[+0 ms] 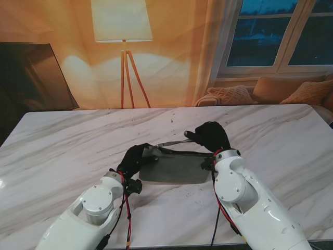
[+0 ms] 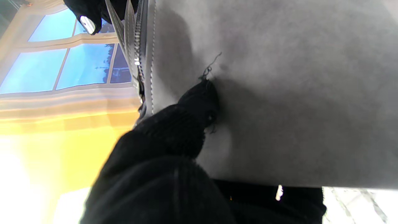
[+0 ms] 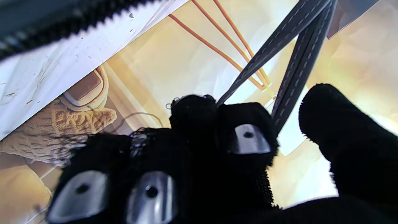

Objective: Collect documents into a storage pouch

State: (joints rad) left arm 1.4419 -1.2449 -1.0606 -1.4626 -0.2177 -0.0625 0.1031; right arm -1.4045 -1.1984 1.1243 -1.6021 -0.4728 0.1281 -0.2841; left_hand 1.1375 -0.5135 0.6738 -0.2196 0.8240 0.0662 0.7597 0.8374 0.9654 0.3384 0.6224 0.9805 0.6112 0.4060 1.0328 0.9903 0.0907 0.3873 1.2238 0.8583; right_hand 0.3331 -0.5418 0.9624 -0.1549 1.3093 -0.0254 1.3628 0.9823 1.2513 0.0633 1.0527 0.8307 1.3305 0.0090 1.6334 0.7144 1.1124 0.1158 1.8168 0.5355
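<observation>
Here, flat grey felt pouch [image 1: 174,171] held above marble table [image 1: 62,151], left hand [image 1: 133,160] gripping its edge, right hand [image 1: 210,136] pinching strap [image 3: 290,59].

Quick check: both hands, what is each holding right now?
Left hand: shut on the grey pouch, at its left end.
Right hand: shut on the pouch's strap.

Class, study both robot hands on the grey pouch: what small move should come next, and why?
Probably the right robot hand draws the dark zipper strap it pinches farther along, while the left robot hand holds the flat grey fabric pouch above the marble table; no documents are visible.
</observation>
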